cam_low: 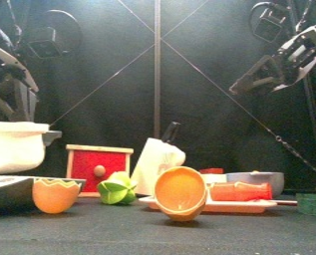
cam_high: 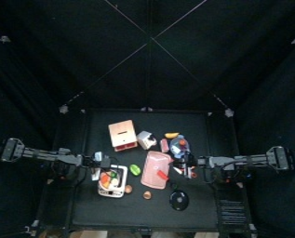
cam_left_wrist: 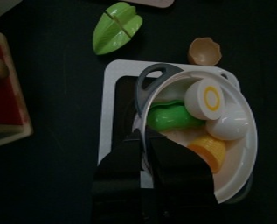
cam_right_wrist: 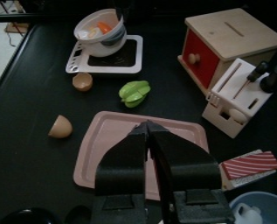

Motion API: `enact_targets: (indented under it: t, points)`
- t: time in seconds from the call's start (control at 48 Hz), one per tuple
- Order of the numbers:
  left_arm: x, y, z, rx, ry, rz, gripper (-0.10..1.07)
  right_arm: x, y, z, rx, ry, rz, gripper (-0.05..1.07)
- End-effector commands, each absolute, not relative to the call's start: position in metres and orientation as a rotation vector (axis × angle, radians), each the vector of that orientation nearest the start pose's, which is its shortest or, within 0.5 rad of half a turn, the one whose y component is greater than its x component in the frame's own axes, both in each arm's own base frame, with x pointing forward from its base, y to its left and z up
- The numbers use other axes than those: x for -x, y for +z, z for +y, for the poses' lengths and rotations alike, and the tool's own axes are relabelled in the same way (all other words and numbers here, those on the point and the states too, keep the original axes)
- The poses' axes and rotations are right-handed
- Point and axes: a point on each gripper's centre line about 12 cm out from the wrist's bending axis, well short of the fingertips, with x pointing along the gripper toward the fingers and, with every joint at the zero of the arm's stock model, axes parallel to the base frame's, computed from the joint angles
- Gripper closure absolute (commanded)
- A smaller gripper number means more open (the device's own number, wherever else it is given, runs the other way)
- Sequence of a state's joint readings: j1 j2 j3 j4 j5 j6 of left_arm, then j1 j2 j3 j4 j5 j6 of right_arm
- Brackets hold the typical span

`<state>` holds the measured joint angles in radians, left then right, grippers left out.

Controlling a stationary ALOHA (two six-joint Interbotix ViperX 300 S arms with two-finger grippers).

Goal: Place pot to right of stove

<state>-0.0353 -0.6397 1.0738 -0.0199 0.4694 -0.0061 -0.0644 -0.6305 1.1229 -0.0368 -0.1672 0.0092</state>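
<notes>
Small white round pot [cam_left_wrist: 199, 131] of toy food sitting atop white square stove [cam_left_wrist: 120, 114] at desk's left, directly under left jaws pinching its near rim; right jaws pressed together, well apart.

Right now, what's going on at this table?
The left gripper is down at the pot, jaws apparently closed on its rim. The pot, full of toy food, sits on the stove, so it is not yet placed to the stove's right. The right gripper hangs shut above the pink board, holding nothing.
</notes>
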Motion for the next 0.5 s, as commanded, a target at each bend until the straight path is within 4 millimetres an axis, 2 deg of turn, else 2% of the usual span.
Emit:
enact_targets:
  t: [0.0,0.25,0.479]
  points:
    - [-0.219,0.191,-0.010,0.034,-0.032,0.866,0.63,-0.250,0.233,-0.016,0.010,-0.059,0.304,1.02]
    - [-0.232,0.212,-0.017,0.157,-0.039,0.801,0.63,-0.250,0.236,-0.018,0.002,-0.066,0.295,1.02]
    - [-0.236,0.218,-0.020,0.237,-0.039,0.763,0.63,-0.249,0.236,-0.023,-0.002,-0.088,0.296,1.02]
